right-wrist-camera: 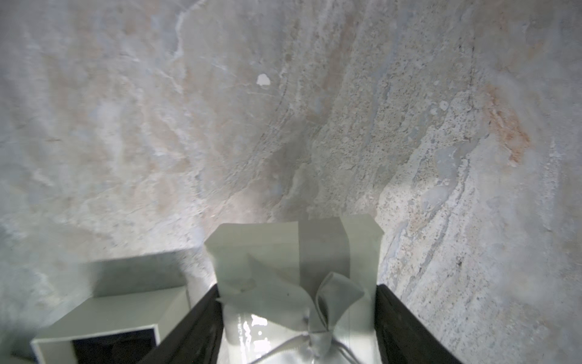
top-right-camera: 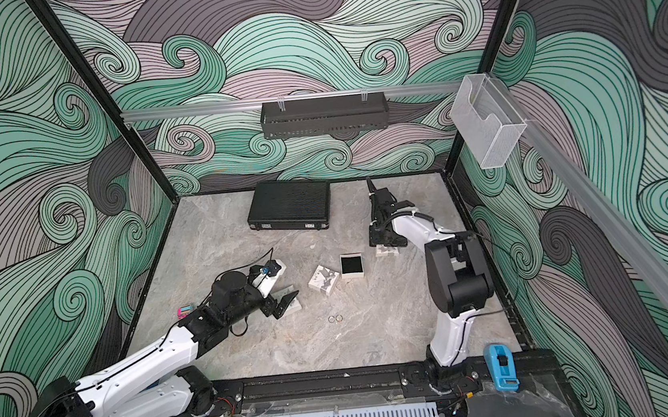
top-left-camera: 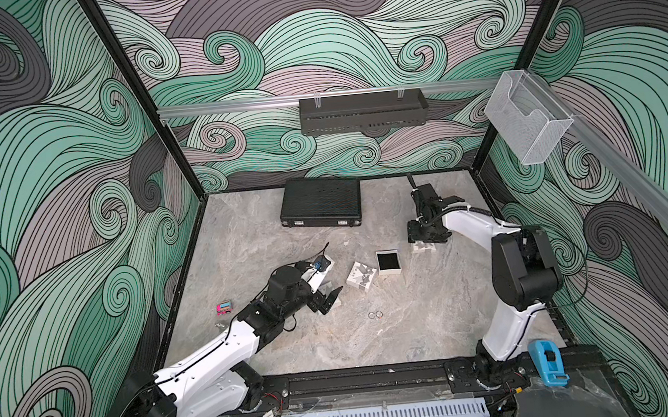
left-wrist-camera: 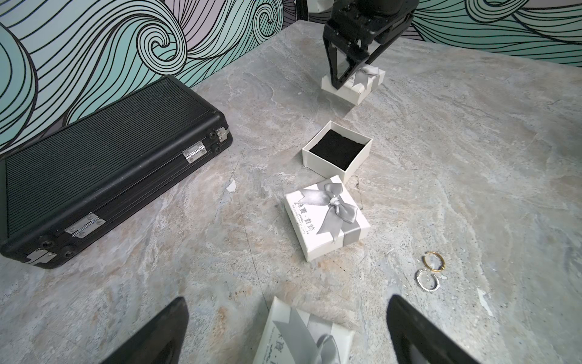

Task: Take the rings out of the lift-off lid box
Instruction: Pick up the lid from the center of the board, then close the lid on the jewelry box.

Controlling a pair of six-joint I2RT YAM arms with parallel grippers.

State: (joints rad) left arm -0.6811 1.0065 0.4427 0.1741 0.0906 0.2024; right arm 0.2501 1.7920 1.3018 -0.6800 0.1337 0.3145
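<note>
My left gripper [left-wrist-camera: 287, 301] hangs well above the desk with its jaws spread wide. A white ribboned near box [left-wrist-camera: 302, 334] lies between them, clear of both fingers.

My right gripper [right-wrist-camera: 297, 288] is at the far right of the desk [top-left-camera: 379, 347], holding the open box's lid, white with a grey bow. In the right wrist view one black finger sits tight along each side of it.

Two rings lie on the bare desk, outside every box: a gold ring [left-wrist-camera: 434, 261] and a silver ring [left-wrist-camera: 427, 280], just beside each other. In both top views they show as a tiny pair between my two arms, nearer my base than the boxes are.

Between my grippers stands the open box [left-wrist-camera: 321, 164], lidless, with its black lining showing. Just beside it is the closed middle box [left-wrist-camera: 327, 217], its bow on top.

A black case [top-left-camera: 320, 202] lies shut by the back wall.
</note>
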